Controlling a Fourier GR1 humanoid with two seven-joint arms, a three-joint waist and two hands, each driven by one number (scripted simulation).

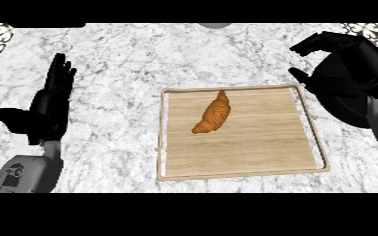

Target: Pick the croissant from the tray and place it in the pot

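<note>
A golden-brown croissant (213, 112) lies on the upper left part of a square wooden tray (273, 150) at the middle of the marble counter. My right hand (341, 77) hovers at the tray's right edge, above and to the right of the croissant, its fingers relaxed and holding nothing. At the far left my left hand (49, 102) rests open with fingers pointing up, well apart from the tray. A grey rounded rim (214, 25) peeks in at the top edge; I cannot tell whether it is the pot.
White and grey marble counter (125, 55) surrounds the tray on all sides. Patterned corners (6, 31) show at the top left and top right of the view.
</note>
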